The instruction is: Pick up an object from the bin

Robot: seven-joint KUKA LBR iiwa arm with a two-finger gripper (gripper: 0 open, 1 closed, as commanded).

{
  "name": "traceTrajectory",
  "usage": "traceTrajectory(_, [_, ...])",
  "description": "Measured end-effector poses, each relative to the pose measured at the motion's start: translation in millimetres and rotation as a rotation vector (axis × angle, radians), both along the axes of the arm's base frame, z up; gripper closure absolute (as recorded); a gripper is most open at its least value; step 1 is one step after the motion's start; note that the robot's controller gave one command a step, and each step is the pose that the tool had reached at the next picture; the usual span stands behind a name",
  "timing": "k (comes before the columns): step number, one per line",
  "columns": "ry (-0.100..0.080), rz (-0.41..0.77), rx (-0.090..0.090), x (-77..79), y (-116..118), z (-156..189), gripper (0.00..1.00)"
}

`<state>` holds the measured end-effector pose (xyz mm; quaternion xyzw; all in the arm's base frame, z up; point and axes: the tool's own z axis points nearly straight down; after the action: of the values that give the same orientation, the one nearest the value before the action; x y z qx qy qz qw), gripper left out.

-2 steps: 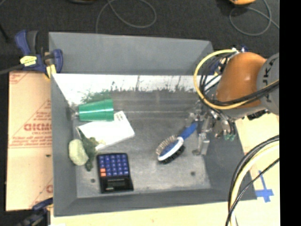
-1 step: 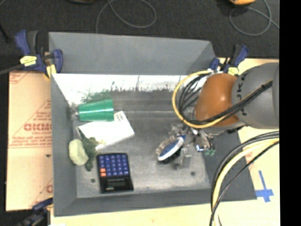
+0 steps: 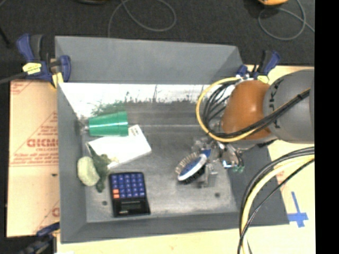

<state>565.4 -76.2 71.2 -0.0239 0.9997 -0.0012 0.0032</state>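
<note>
In the right part of the bin (image 3: 145,62): gripper (image 3: 206,166) low over the floor, orange wrist cover (image 3: 244,110) and cables above.
Nearest thing: blue-and-white oval object (image 3: 189,168), brush-like, lying tilted on bare floor at the gripper's left; touching or just beside, not determinable.
Tool state: spread or pressed together — cannot tell, hidden under the wrist's own parts.
Left side: green cup (image 3: 108,125) on its side, white card (image 3: 121,147), black calculator (image 3: 128,193) with blue keys, all well apart from the gripper.
Step in hand, as judged: securing the oval object.
Recommended: centre across its narrow width, close squarely, confirm hold, then lift straight up — clear of the right wall.
</note>
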Motion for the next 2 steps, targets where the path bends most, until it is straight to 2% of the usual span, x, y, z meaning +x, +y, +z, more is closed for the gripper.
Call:
traceTrajectory(1, [0.002,-0.006,0.001,-2.1,3.1,-2.0,0.0])
traceTrajectory(2, [-0.006,-0.002,-0.002,1.2,-1.4,0.8,0.0])
